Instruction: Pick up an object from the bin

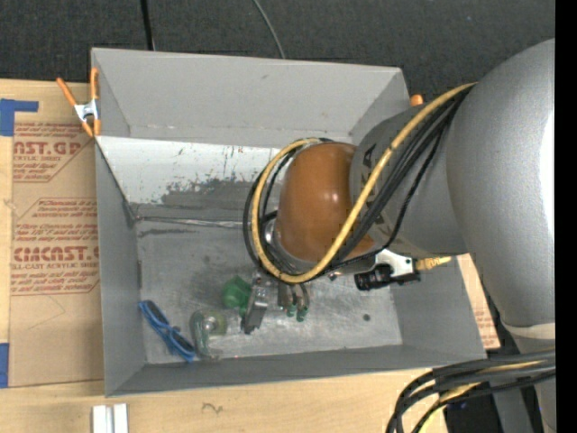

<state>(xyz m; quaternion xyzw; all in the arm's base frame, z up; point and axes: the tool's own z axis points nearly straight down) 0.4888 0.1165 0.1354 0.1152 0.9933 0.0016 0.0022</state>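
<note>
Just beside the hand (pixel 273 312), on the view's left of it, a small green piece (pixel 237 293) lies on the floor of the bin (pixel 180 242). It is touching the hand or very nearly so; I cannot tell which. On the other side of the hand, close against it, a smaller green bit (pixel 301 310) shows, partly hidden by the hand's dark parts. The hand itself is a dark, crowded shape low over the bin floor. I cannot tell whether it is open or closed, or whether it has hold of either green thing.

Further from the hand to the view's left, and a little lower, sits a clear thing (pixel 206 327), rounded and faintly greenish. Beyond that, well apart from the hand, a blue thing (pixel 164 326), long and thin, lies slantwise near the bin's lower left corner.

Straight above the hand is the arm's orange cover (pixel 311 201), with yellow and black cables (pixel 261 197) looping round it. A small black and white fitting (pixel 389 272) juts out up and to the right of the hand. The grey arm (pixel 505 179) stretches away from the hand to the view's right, over the bin's rim.
</note>
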